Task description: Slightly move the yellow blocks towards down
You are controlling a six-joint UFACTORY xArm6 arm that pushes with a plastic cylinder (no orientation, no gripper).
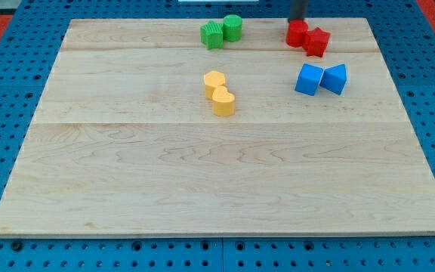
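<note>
Nearest you, the lower half of the board (217, 189) carries nothing. Just above its middle sit your two yellow blocks (219, 93), touching, one at 11 o'clock of the other; shapes look rounded (one perhaps heart-like, hard to tell). Out at 3 o'clock of them lie two blue blocks (321, 78), side by side. Farther back, at 12 o'clock, are two green blocks (223, 32), and at 2 o'clock two red blocks (307, 38). My tip (297, 21) stands at the far edge, right against the back red block, well apart from the yellows. There are no fingers here, only the rod. You should judge the task unstarted: the tip must get behind the yellows, at their 12 o'clock, then nudge toward 6.
</note>
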